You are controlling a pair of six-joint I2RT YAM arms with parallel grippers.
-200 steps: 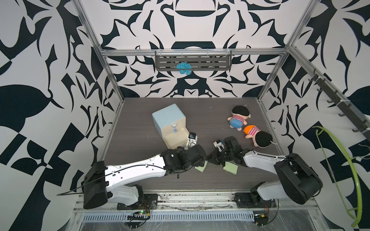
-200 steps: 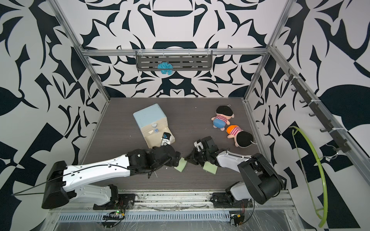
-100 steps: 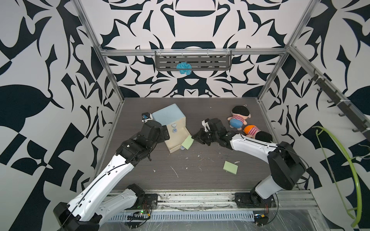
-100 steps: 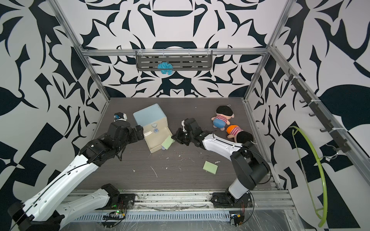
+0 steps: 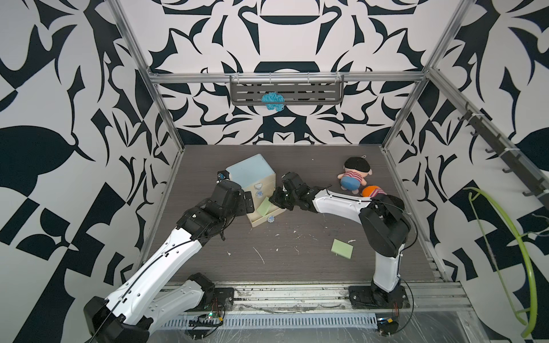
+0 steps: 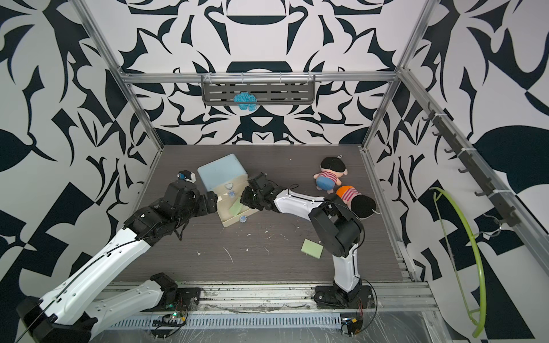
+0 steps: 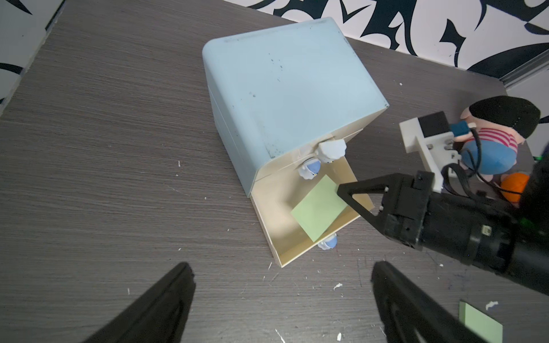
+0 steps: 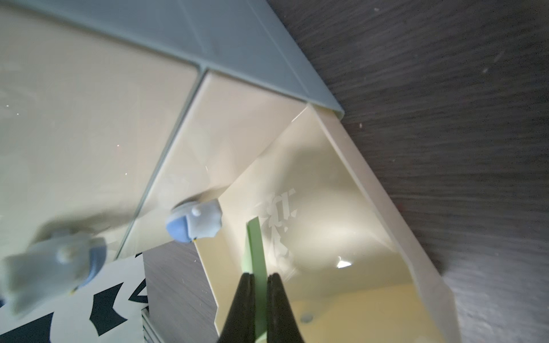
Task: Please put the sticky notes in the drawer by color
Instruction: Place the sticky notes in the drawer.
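Plainly, the green sticky note (image 7: 319, 208) is clamped by one edge between the jaws of the right claw (image 8: 258, 277) and is held over the pulled-out bottom drawer (image 7: 267, 216) of the drawer chest (image 5: 249, 175). From the right wrist the sheet is seen edge-on, pointing away from the claw tips into the drawer's cavity. Whether its far corner touches the drawer floor cannot be told. The release is judged to turn on this: the drawer lies directly beyond and beneath the note, so little more than parting the jaws should be needed. The left claw (image 7: 280, 264) is spread wide and empty, just beside the chest on its opposite side. A second green pad (image 5: 342, 249) lies flat on the tabletop (image 5: 297, 267), well apart, nearer the right arm.
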